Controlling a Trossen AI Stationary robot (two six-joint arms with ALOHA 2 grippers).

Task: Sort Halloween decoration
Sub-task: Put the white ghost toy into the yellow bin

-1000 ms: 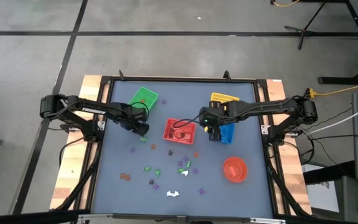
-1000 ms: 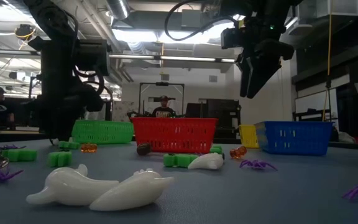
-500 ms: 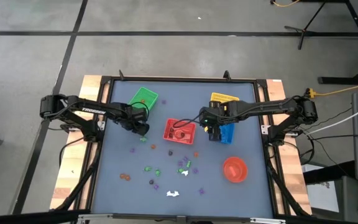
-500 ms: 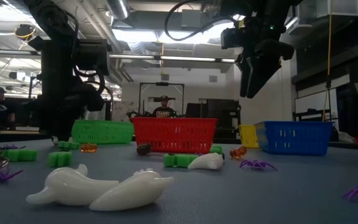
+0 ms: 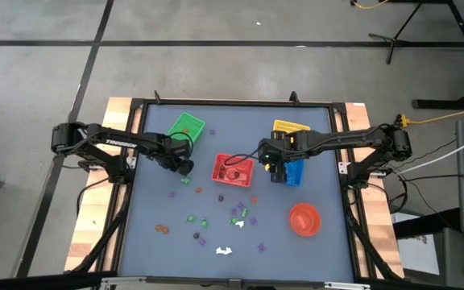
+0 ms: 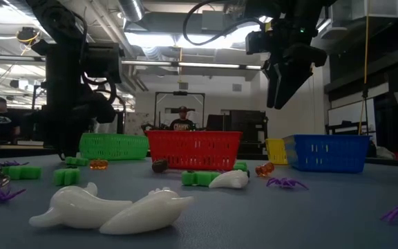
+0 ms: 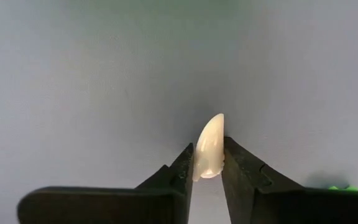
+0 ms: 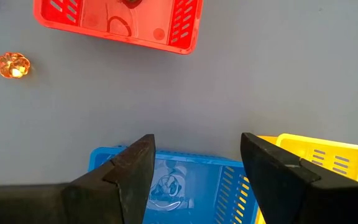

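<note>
The left gripper (image 7: 207, 163) is reaching down to the grey surface (image 5: 176, 242) just beside the green basket (image 5: 186, 127), its fingers (image 7: 178, 171) pinching a small white tooth-shaped trinket (image 7: 209, 146). In the overhead view the arm is hiding that trinket. The right gripper (image 8: 194, 163) is hovering above the blue basket (image 8: 191, 180), fingers spread wide and gripping nothing. Other trinkets (image 5: 236, 216) are lying scattered across the surface. Since a second ago, the left fingers have been closing in; the right arm is staying put.
</note>
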